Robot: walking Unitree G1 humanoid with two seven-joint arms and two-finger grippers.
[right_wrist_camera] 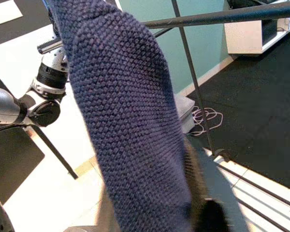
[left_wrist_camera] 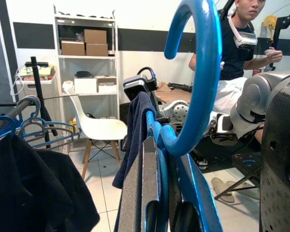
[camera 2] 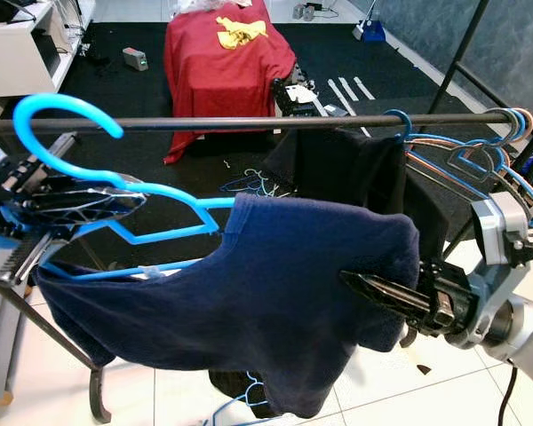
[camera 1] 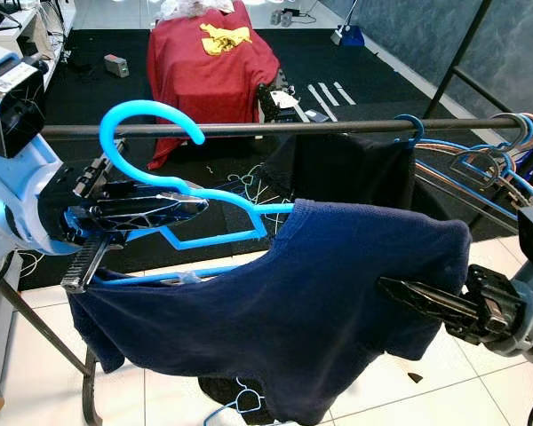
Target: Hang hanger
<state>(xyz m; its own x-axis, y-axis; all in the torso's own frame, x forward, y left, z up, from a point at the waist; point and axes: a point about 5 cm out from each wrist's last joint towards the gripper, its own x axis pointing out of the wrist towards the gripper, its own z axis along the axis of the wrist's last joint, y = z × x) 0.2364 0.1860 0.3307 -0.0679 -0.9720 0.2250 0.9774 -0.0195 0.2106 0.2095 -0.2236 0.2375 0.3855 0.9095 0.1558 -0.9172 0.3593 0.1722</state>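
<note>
Just below the rail [camera 1: 275, 129] I hold the blue hanger [camera 1: 173, 191], left gripper [camera 1: 147, 213] clamped on its neck, hook beside the bar. Right gripper [camera 2: 373, 288] pinches the navy shirt [camera 1: 284, 311]. Left wrist view adds a seated person [left_wrist_camera: 241, 43].

Hanger [camera 1: 160, 169] hook beside rail [camera 1: 275, 129]; shirt [camera 1: 284, 311] hanging below.

White tile floor [camera 1: 480, 390] meets a black carpet [camera 1: 89, 98] where a red-draped stand [camera 1: 209, 75] sits, with a teal wall [camera 1: 515, 44] alongside and a white chair [left_wrist_camera: 99, 128] before shelves [left_wrist_camera: 84, 53].
</note>
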